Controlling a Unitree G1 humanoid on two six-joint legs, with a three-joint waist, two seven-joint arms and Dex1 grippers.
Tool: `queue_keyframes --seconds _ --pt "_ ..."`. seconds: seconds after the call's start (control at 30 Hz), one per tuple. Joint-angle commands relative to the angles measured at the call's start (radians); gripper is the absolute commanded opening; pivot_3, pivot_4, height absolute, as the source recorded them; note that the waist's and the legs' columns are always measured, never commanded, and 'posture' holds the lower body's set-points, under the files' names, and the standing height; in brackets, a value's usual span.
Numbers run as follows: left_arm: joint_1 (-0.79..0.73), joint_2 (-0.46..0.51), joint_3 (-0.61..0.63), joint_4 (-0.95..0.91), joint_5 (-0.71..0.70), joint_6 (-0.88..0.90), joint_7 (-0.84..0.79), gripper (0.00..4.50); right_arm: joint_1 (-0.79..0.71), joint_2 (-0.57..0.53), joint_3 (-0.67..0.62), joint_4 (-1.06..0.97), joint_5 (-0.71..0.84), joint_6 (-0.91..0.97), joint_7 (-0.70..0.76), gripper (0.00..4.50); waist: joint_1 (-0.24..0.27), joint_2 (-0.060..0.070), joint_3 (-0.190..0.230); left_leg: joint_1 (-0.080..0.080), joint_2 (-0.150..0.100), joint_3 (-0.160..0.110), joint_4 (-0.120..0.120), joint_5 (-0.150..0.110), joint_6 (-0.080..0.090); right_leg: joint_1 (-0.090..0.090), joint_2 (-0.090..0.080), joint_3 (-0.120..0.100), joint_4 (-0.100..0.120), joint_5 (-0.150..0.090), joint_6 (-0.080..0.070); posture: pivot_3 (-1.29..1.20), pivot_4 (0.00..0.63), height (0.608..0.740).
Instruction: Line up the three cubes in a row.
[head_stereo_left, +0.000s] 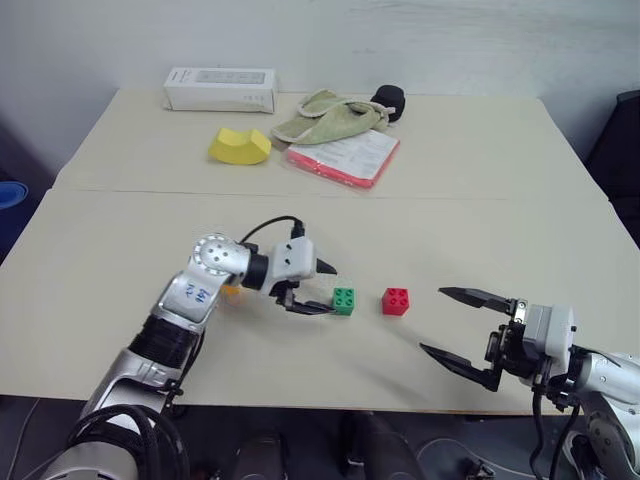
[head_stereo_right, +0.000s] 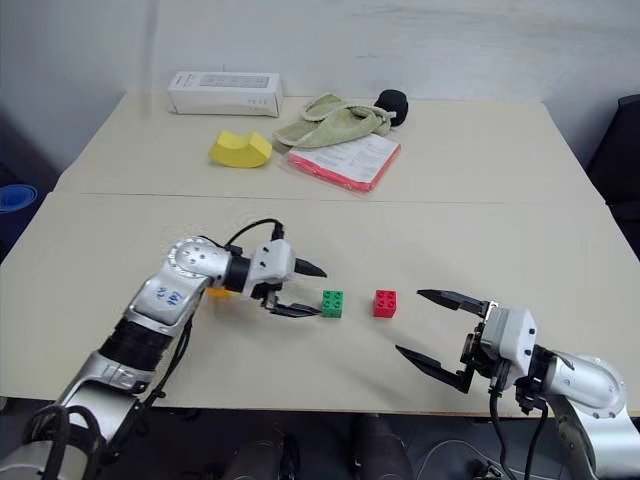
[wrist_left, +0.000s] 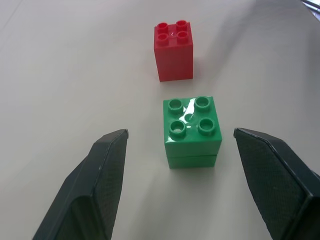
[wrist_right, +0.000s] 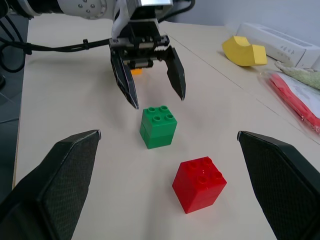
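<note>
Orange-yellow cube (head_stereo_left: 231, 292) sits half hidden behind the left arm, near the front of the tabletop (head_stereo_left: 100, 250); just right of it the left tool (head_stereo_left: 312, 288) hangs with fingers spread, empty, right at the green cube (head_stereo_left: 344, 300). Red cube (head_stereo_left: 395, 301) stands close beside green, apart, so two look roughly lined and the orange-yellow one likely remains. Right tool (head_stereo_left: 458, 325) gapes wide, empty. Plenty of bare room around; the front edge is close.

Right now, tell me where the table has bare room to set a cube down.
Bare: between the red cube and the open right pincer, and the wide strip between the cubes and the yellow block. Crowded: around the green cube, where the open left pincer sits.
</note>
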Motion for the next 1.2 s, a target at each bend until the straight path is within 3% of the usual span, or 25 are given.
queue_keyframes --seconds 0.03,0.17,0.23,0.37,0.6,0.73,0.87,1.03,1.2 --pt "0.036 0.067 0.103 -0.076 -0.083 -0.023 -0.042 3.56 -0.026 -0.005 0.004 0.021 0.009 -0.011 0.025 4.5 0.001 0.0 0.0 0.0 0.0 0.0 0.0 0.0 0.0 0.0 0.0 0.0 0.0 0.0 0.0 0.0 0.15 0.74" --pt "0.139 0.133 0.296 -0.058 -0.176 -0.129 -0.029 3.56 -0.07 0.015 0.033 0.044 0.007 -0.031 0.044 4.5 -0.009 0.0 0.0 0.0 0.001 0.0 0.0 0.0 0.0 0.0 0.0 0.001 0.0 0.0 0.0 0.0 0.15 0.74" --pt "0.216 0.158 0.4 -0.068 -0.263 -0.087 -0.033 3.56 -0.093 0.042 0.041 0.045 0.009 -0.061 0.039 4.5 -0.005 0.0 0.0 0.0 0.001 0.0 0.0 0.0 0.0 0.0 0.0 -0.001 0.0 0.0 -0.001 0.0 0.15 0.74" --pt "0.436 0.259 0.612 0.08 -0.238 -0.174 0.008 4.34 -0.124 0.077 0.089 0.05 0.002 -0.071 0.046 4.5 -0.023 0.0 0.0 0.001 0.002 0.0 -0.001 -0.001 -0.001 0.0 -0.001 -0.001 0.001 -0.001 -0.002 0.0 0.15 0.74" --pt "0.63 0.303 0.811 0.2 -0.317 -0.123 0.032 4.47 -0.192 0.091 0.132 0.108 -0.006 -0.086 0.074 4.5 -0.016 0.0 0.0 0.001 0.001 -0.001 -0.001 -0.006 0.006 0.0 -0.004 -0.003 0.0 -0.001 -0.002 0.0 0.15 0.74" --pt "0.718 0.291 0.815 0.188 -0.324 -0.098 0.008 4.47 -0.222 0.088 0.137 0.129 -0.007 -0.092 0.082 4.5 -0.015 0.0 0.0 0.0 0.001 -0.002 -0.001 -0.007 0.006 0.0 -0.004 -0.003 0.0 -0.001 -0.002 0.0 0.15 0.74" --pt "0.661 0.265 0.701 0.089 -0.315 -0.101 -0.001 4.47 -0.255 0.069 0.124 0.166 -0.009 -0.091 0.096 4.5 -0.005 0.0 0.0 0.0 0.001 -0.002 -0.001 -0.007 0.007 0.0 -0.005 -0.004 0.0 -0.001 -0.002 0.0 0.15 0.74" --pt "0.44 0.233 0.541 0.199 -0.216 -0.169 0.023 4.47 -0.254 0.064 0.129 0.162 -0.011 -0.075 0.099 4.5 0.003 0.0 0.0 0.0 0.001 -0.002 -0.001 -0.007 0.006 0.0 -0.004 -0.004 0.0 -0.001 -0.003 0.0 0.15 0.74" --pt "0.237 0.185 0.388 0.422 -0.109 -0.291 -0.036 4.47 -0.227 0.069 0.126 0.138 -0.026 -0.074 0.069 4.5 -0.005 0.0 0.0 0.0 0.0 0.001 0.0 -0.005 0.001 0.0 -0.003 -0.004 0.0 -0.001 -0.002 0.0 0.15 0.74"
